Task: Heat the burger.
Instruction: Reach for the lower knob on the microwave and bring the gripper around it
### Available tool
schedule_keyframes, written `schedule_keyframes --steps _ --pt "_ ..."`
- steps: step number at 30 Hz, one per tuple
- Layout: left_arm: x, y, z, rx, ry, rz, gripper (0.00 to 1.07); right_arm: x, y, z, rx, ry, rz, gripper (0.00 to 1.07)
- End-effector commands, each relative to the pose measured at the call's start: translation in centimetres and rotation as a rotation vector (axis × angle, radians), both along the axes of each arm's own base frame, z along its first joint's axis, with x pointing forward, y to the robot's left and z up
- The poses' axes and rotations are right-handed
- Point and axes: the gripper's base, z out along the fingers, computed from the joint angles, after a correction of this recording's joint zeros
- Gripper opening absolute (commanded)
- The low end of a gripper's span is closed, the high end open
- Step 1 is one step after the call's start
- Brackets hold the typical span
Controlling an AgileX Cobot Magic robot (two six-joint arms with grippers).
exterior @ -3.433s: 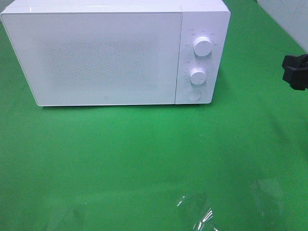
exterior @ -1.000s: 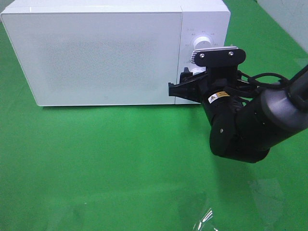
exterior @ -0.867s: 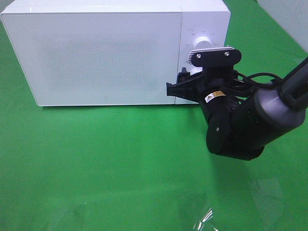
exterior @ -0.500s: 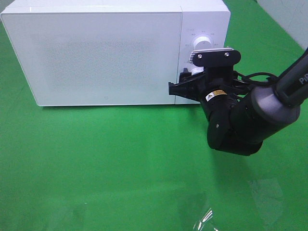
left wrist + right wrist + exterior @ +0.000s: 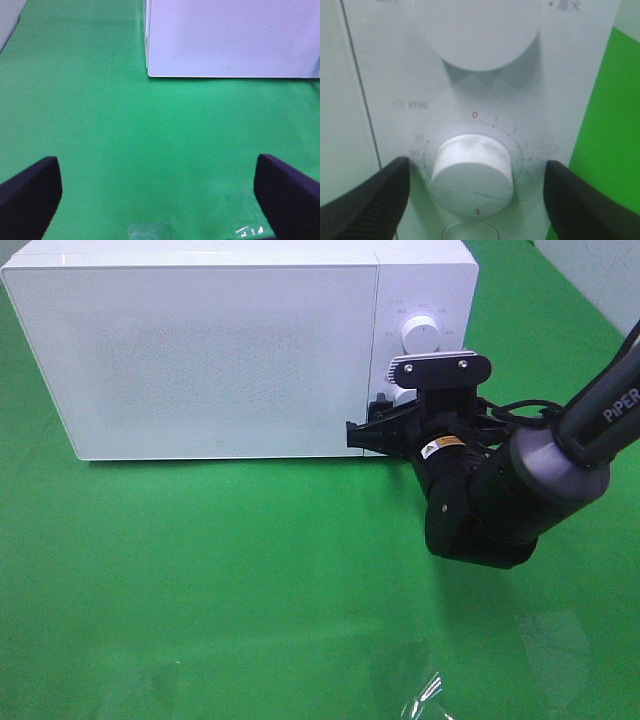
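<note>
The burger is out of view. A white microwave point(image 5: 220, 350) stands at the back of the green cloth with its door closed; its front also shows in the left wrist view point(image 5: 230, 35). My right gripper point(image 5: 383, 428) is open at the control panel, and its fingers point(image 5: 370, 200) stand either side of the lower dial point(image 5: 470, 172) without touching it. The upper dial point(image 5: 420, 335) is uncovered above it. Over bare cloth well in front of the microwave, my left gripper point(image 5: 159, 195) hangs open and holds nothing.
A round button point(image 5: 470, 232) sits just below the lower dial. Scraps of clear shiny film point(image 5: 425, 695) lie near the front edge of the cloth. A pale wall point(image 5: 600, 270) borders the back right corner.
The right arm came in from the right to the control panel. In the last half second its gripper shifted down slightly at the lower dial, uncovering more of the upper one.
</note>
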Motion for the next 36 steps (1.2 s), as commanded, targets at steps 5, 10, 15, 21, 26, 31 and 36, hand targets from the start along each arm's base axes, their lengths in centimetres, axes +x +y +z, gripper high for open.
schedule_keyframes --steps 5,10,15,21,26,31,36 --pt "-0.20 -0.07 -0.03 -0.009 -0.022 0.001 0.97 0.53 0.67 1.66 0.017 -0.081 0.029 0.68" --pt "-0.20 -0.07 -0.03 -0.009 -0.022 0.001 0.97 0.52 0.68 1.61 0.017 -0.076 0.030 0.49" --pt "-0.20 -0.07 -0.03 -0.009 -0.022 0.001 0.97 0.52 0.76 1.62 0.014 -0.077 0.039 0.14" --pt "-0.20 -0.07 -0.03 -0.009 -0.022 0.001 0.97 0.49 1.08 1.72 0.006 -0.088 0.077 0.00" --pt "-0.20 -0.07 -0.03 -0.009 -0.022 0.001 0.97 0.46 1.34 1.77 0.069 -0.088 0.095 0.00" --pt "-0.20 -0.07 -0.03 -0.009 -0.022 0.001 0.97 0.48 1.32 1.90 0.268 -0.080 0.061 0.00" --pt "-0.20 -0.07 -0.03 -0.009 -0.022 0.001 0.97 0.45 1.52 1.94 0.650 -0.034 0.020 0.00"
